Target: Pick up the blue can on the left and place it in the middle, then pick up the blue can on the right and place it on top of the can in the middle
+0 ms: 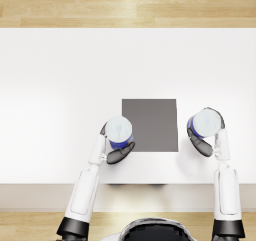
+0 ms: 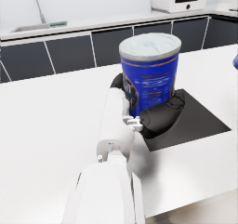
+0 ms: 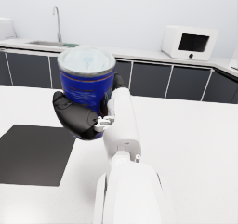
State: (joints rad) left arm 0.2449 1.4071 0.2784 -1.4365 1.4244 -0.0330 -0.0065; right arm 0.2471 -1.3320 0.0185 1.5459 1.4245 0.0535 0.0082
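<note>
White tabletop (image 1: 60, 85) spreads before me, with a wood floor (image 1: 125, 5) beyond its far edge and a dark square mat (image 1: 150, 125) in the middle. Behind, dark cabinets (image 2: 69, 51), a sink tap (image 3: 57, 18) and a white microwave (image 3: 189, 42) line the wall.

The left blue can (image 1: 119, 131) stands upright in my left hand (image 1: 117, 152), its pale lid up, at the mat's left edge. Its label carries white print too blurred to read. My dark fingers (image 2: 160, 116) wrap around its lower side, with the can seated between them.

The right blue can (image 1: 205, 122) sits in my right hand (image 1: 201, 144), just right of the mat and apart from it. My fingers (image 3: 74, 116) curl around its lower wall; its lettering is likewise illegible.
</note>
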